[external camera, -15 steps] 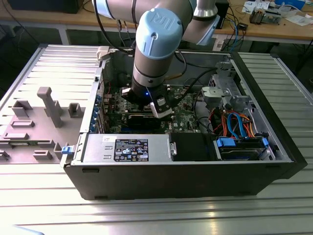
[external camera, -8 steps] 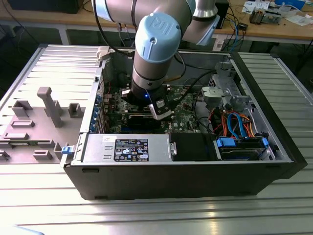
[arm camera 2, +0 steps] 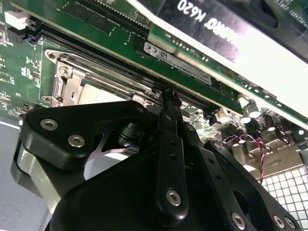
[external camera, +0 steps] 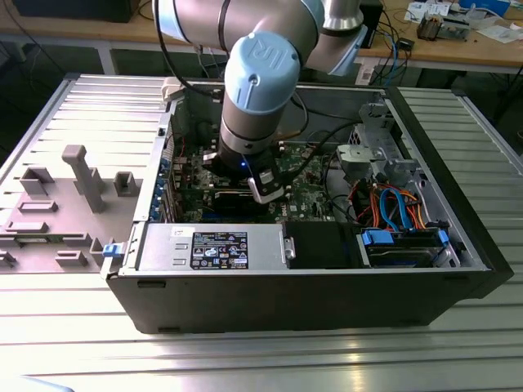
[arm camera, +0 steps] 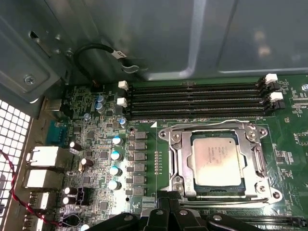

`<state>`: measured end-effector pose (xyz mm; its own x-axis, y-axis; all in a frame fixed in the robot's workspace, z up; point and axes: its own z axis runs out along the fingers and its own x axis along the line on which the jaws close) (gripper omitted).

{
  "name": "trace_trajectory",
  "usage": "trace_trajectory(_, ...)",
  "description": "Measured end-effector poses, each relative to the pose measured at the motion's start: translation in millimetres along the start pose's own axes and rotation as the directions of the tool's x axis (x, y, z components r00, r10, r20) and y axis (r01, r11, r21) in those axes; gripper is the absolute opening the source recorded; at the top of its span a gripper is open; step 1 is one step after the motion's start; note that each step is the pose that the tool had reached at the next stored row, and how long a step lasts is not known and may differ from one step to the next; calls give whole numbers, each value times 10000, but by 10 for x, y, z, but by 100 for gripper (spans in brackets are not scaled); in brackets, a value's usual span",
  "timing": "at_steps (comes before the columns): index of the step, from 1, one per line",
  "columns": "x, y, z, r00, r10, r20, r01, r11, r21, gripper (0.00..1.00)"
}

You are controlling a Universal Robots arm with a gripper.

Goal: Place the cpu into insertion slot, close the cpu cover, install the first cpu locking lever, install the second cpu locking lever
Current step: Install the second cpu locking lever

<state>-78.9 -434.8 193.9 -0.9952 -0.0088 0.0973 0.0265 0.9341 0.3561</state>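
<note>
Hand: the black hand [arm camera 2: 166, 103] reaches down into the open case [external camera: 327, 306], low over the board; in the second wrist view its linkage fills the foreground and its fingers [arm camera 2: 169, 144] run together to a narrow tip with no gap seen between them and nothing gripped. In the first wrist view its fingertips [arm camera: 166, 219] sit just beside the edge of the socket frame.
Arm: a grey arm with a blue cap [external camera: 260, 69] comes down from above into the middle of the case.
Cpu: the cpu [arm camera: 215, 159] lies flat in the slot, silver top up, square to the frame.
Slot: the slot [arm camera: 179, 161] sits on the green board [arm camera: 96, 159], next to the long black memory slots [arm camera: 192, 98]; in the second wrist view its metal frame [arm camera 2: 72, 84] shows just past the hand.
Cover: the cover [arm camera: 260, 163] lies down flat around the cpu, which shows through its window.
Levers: a thin wire lever [arm camera: 207, 122] runs along the frame's side nearest the memory slots; whether it is latched cannot be told.
Card: a black card [arm camera 2: 231, 24] stands over the board close to the hand.
Case: holds a grey labelled box [external camera: 216, 249] at the front and blue and orange cables [external camera: 400, 208] on the exterior view's right.
Bench: the case rests on a ribbed metal bench [external camera: 245, 359]; grey fixtures [external camera: 82, 175] stand on the exterior view's left.
</note>
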Motion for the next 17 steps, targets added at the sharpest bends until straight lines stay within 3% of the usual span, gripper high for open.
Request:
trace_trajectory(4,35,-7,41,10000,-4,-3,4,10000,-57,11)
trace_trajectory(8,43,23,64,10000,-8,-3,8,10000,-81,11)
trace_trajectory(17,45,-16,51,10000,-10,-2,9,10000,-93,11)
